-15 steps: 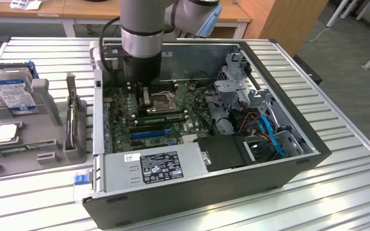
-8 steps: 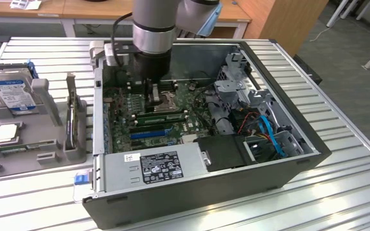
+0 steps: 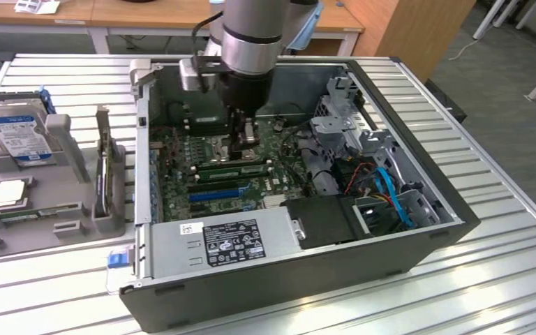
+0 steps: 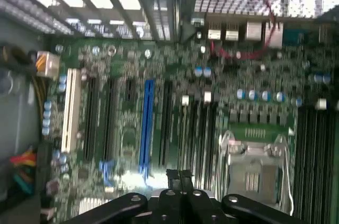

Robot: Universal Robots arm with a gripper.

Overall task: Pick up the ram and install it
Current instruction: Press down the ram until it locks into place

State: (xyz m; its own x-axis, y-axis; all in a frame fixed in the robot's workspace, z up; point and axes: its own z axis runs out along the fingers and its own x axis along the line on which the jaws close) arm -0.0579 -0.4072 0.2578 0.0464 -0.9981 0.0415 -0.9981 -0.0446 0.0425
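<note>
The ram point(image 3: 234, 167), a long green stick with dark chips, stands lengthwise in a memory slot on the motherboard point(image 3: 214, 192) inside the open computer case point(image 3: 296, 279). My gripper point(image 3: 246, 155) reaches down into the case and hangs right over the ram's middle, at or just above its top edge. Whether they touch, I cannot tell. In the wrist view the black fingers point(image 4: 172, 177) are pressed together with nothing between them, so the gripper point(image 4: 179, 173) is shut, above the green motherboard point(image 4: 175, 128) and near the silvery processor socket point(image 4: 254, 166).
A grey holder point(image 3: 40, 230) on the exterior view's left carries a hard drive point(image 3: 15, 132), a square silvery chip point(image 3: 9, 192) and an upright dark card point(image 3: 109, 174). Inside the case sit a power supply point(image 3: 226, 241), drive cage point(image 3: 343, 118) and blue cables point(image 3: 389, 192).
</note>
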